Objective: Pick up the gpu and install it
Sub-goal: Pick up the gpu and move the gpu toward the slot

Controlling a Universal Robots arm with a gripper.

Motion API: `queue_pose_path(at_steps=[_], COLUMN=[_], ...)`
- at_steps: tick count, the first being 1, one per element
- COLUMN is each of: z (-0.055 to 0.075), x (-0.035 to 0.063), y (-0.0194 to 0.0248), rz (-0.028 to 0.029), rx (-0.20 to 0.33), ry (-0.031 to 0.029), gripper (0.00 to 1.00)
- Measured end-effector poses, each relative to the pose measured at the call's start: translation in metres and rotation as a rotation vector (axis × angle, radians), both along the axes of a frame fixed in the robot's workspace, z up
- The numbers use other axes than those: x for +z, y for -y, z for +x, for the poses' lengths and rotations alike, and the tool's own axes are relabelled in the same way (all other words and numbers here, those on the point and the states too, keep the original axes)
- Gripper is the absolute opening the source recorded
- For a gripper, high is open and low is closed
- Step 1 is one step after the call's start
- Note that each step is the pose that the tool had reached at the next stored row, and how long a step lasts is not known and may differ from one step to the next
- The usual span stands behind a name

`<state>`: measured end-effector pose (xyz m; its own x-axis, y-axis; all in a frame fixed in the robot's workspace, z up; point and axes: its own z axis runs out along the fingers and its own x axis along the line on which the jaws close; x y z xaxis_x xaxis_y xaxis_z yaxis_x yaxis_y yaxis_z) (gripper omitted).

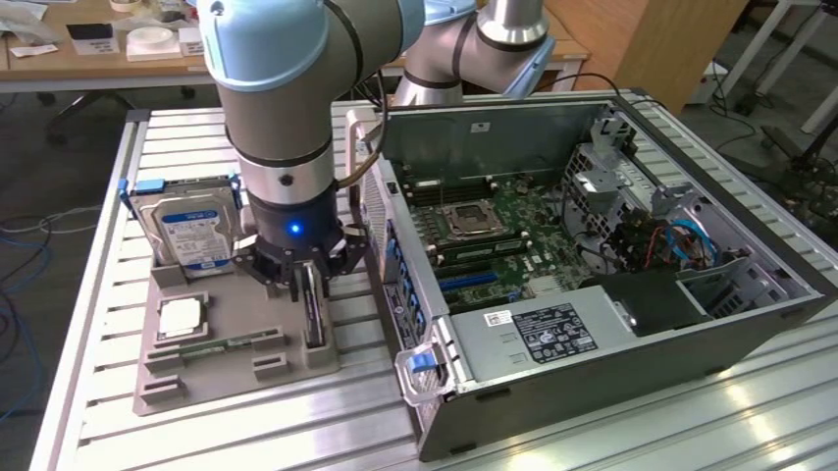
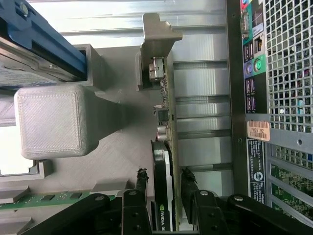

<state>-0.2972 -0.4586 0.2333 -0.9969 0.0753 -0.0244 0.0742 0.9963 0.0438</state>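
- The gpu [image 1: 314,324] stands on edge in a slot of the grey fixture tray [image 1: 235,368], just beside the open computer case [image 1: 786,260], on the exterior view's left of it.
- The hand [image 2: 165,176] straddles the card, its fingers [image 2: 142,178] moderately apart, apparently not pinching.
- Judged step: the pick-up; installing not begun.
- The grasp calls for an even pinch on both faces and a straight pull from the slot.
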Motion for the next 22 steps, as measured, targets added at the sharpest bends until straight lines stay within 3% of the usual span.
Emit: queue_pose_path(at_steps=[18, 21, 22], z=[-0.0006, -0.0006, -0.0006], x=[-0.0002, -0.0002, -0.0002], y=[0.0012, 0.0012, 0.0012], rz=[0.0, 0.0, 0.0], rx=[0.0, 0.0, 0.0], ry=[0.0, 0.0, 0.0], gripper=[0.42, 0.4, 0.33])
